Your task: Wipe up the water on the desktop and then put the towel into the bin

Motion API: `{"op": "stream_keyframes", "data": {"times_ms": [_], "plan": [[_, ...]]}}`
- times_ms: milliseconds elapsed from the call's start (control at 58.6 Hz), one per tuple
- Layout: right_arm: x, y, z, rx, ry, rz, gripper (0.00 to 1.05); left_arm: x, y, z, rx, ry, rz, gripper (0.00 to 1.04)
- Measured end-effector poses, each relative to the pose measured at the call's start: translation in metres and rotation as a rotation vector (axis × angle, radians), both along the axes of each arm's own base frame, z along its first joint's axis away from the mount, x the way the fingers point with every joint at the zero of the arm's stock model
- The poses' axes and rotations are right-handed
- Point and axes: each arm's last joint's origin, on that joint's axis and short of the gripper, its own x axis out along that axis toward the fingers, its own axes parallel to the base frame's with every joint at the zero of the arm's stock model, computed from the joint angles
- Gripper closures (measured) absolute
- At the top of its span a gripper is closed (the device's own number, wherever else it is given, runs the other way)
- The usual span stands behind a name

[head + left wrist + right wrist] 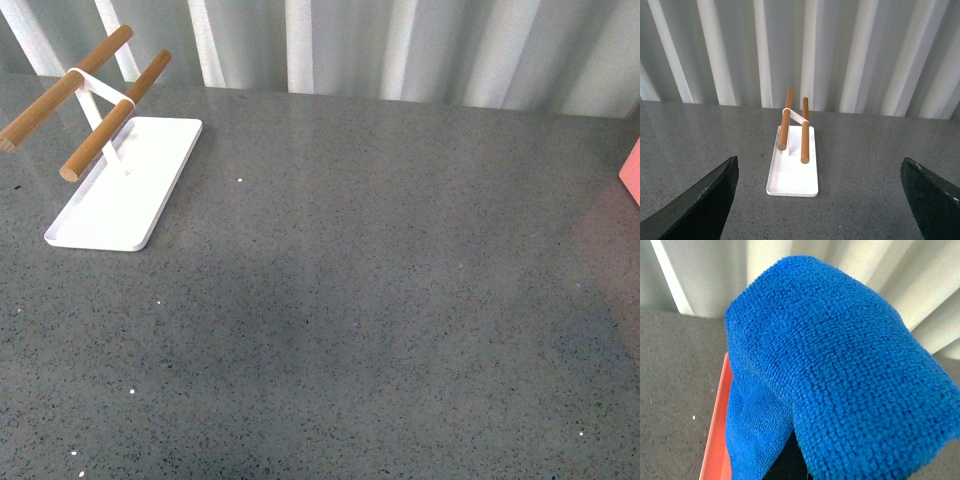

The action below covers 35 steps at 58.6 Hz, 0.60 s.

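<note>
Looking out from the body camera, I see a bare grey worktop [360,300], a white tray [120,190] with wooden rods [100,120] at ten o'clock, and the pink bin [631,170] at three o'clock. My left pincer [820,200] is spread wide. The blue towel [840,380] fills the right wrist view, over the bin's rim [715,430]; I cannot tell the right pincer's grip.

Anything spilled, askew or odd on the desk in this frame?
Nothing stands out. The desktop shows no visible puddle, and the white tray lies flat with its wooden rods in place. The towel fills the right wrist view above the bin edge.
</note>
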Motion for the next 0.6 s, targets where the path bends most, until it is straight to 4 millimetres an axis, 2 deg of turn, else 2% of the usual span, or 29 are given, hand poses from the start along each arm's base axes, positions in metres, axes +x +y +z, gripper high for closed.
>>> {"op": "stream_keyframes", "data": {"times_ms": [102,324,512,597], "plan": [[0.000,-0.004,-0.027,0.015,0.073,-0.010,1.00,0.000,0.000,0.000,0.000,0.000,0.000,0.07],[0.002,-0.017,-0.058,-0.011,0.181,-0.029,1.00,0.000,0.000,0.000,0.000,0.000,0.000,0.07],[0.012,-0.033,-0.106,-0.026,0.362,-0.069,1.00,0.000,0.000,0.000,0.000,0.000,0.000,0.07],[0.017,-0.035,-0.115,-0.042,0.397,-0.068,0.90,0.000,0.000,0.000,0.000,0.000,0.000,0.07]]}}
